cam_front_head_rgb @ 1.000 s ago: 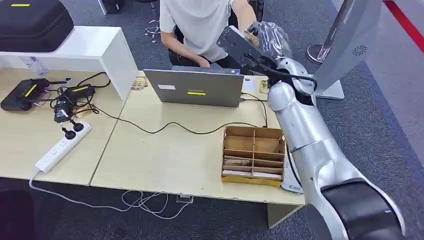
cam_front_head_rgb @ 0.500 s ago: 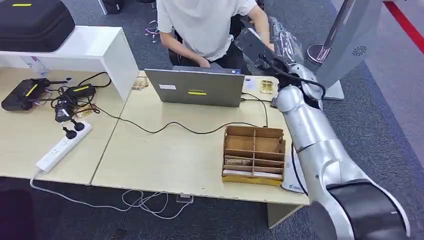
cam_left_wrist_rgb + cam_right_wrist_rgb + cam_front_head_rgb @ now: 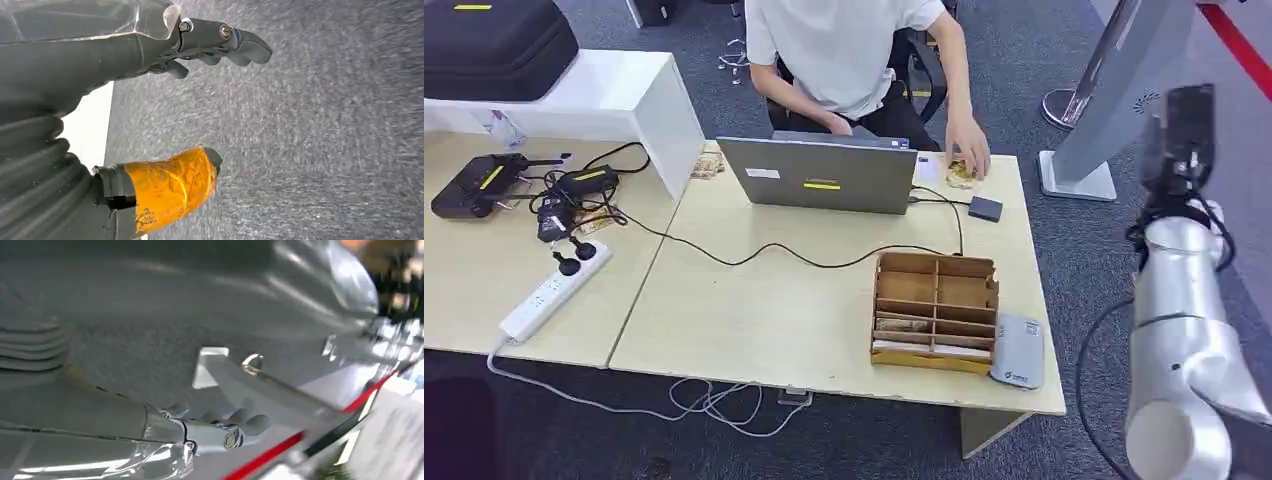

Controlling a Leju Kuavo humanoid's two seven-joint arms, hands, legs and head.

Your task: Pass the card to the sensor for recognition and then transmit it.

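While the left hand (image 3: 165,115) hangs over grey carpet with fingers (image 3: 240,45) spread and holding nothing, a person's hand (image 3: 967,152) presses the card (image 3: 959,176) near the bench's (image 3: 754,300) far right corner. Right hand (image 3: 220,432) fingers spread, holding nothing.

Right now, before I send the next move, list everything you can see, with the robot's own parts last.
table: one, beige, centre
laptop: one, grey, far side of table
divided box: one, brown, near right of table
black square pad: one, right of laptop
flat grey device: one, beside the box
power strip: one, white, left
black case: one, on white shelf
grey stand: one, on the floor to the right
person: one, white shirt, behind laptop, hand on table
right arm: silver, raised right of table
left robot hand: empty, over grey carpet
right robot hand: blurred
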